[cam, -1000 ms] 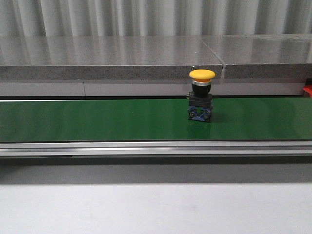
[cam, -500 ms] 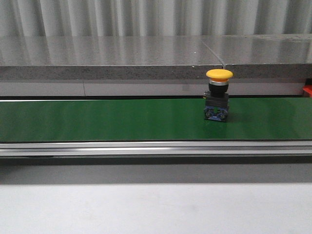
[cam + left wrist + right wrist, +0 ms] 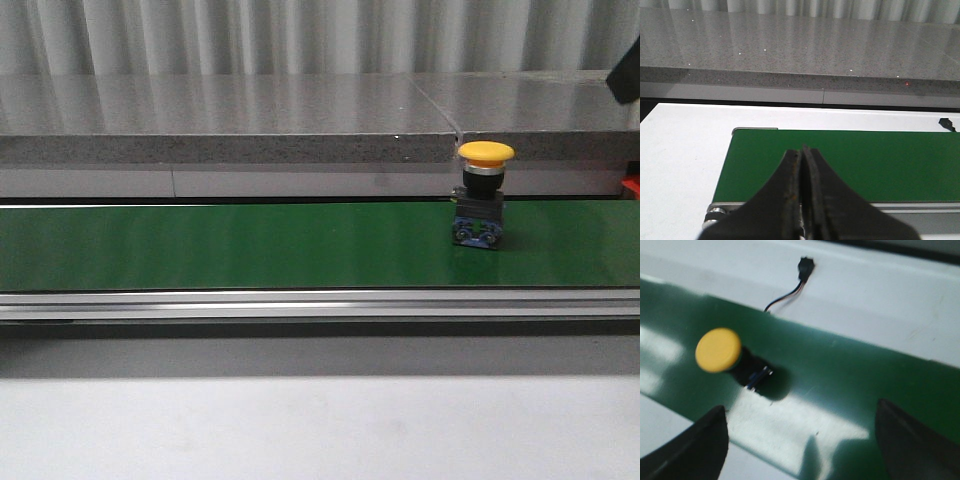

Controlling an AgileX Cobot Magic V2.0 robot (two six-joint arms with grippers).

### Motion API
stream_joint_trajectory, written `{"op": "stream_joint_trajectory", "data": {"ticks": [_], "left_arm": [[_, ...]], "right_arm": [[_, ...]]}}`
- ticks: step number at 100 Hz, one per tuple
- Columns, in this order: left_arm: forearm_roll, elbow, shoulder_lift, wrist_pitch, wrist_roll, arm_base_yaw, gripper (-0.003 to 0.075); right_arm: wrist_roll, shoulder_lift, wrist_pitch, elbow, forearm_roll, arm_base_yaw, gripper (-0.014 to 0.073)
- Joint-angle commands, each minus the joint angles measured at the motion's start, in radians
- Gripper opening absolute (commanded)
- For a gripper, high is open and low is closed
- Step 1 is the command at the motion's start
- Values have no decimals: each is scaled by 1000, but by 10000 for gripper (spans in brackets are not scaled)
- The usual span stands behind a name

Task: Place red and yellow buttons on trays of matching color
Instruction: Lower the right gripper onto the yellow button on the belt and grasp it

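Button [image 3: 483,196] upright on belt [image 3: 250,245], right

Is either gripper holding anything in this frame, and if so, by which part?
Nothing is held. The left gripper is shut on nothing; the right gripper is open above the belt, and the yellow button stands free.

This looks like an industrial test cell or automation lab. A green conveyor belt [image 3: 200,245] runs across the scene in an aluminium side rail [image 3: 300,303], set on a plain white table [image 3: 300,430]. Behind it sits a grey speckled stone ledge [image 3: 220,115] and corrugated metal wall panels [image 3: 250,35]. A small wired sensor [image 3: 802,267] lies beside the belt.
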Motion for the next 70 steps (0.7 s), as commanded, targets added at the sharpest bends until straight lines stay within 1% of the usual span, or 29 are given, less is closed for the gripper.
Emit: {"op": "stream_joint_trajectory", "data": {"ticks": [1, 11, 36, 57, 70], "left_arm": [[0, -24, 11, -75, 0, -7, -21], [0, -24, 11, -75, 0, -7, -21], [0, -24, 11, -75, 0, -7, -21], [0, -24, 11, -75, 0, -7, -21], [0, -24, 11, -75, 0, -7, -21]], "right_arm": [[-14, -36, 1, 26, -6, 22, 594], [-20, -36, -55, 58, -6, 64, 594], [-37, 1, -197, 62, -6, 174, 594], [-37, 56, -281, 61, 2, 217, 594], [-37, 94, -297, 39, 8, 235, 594]]}}
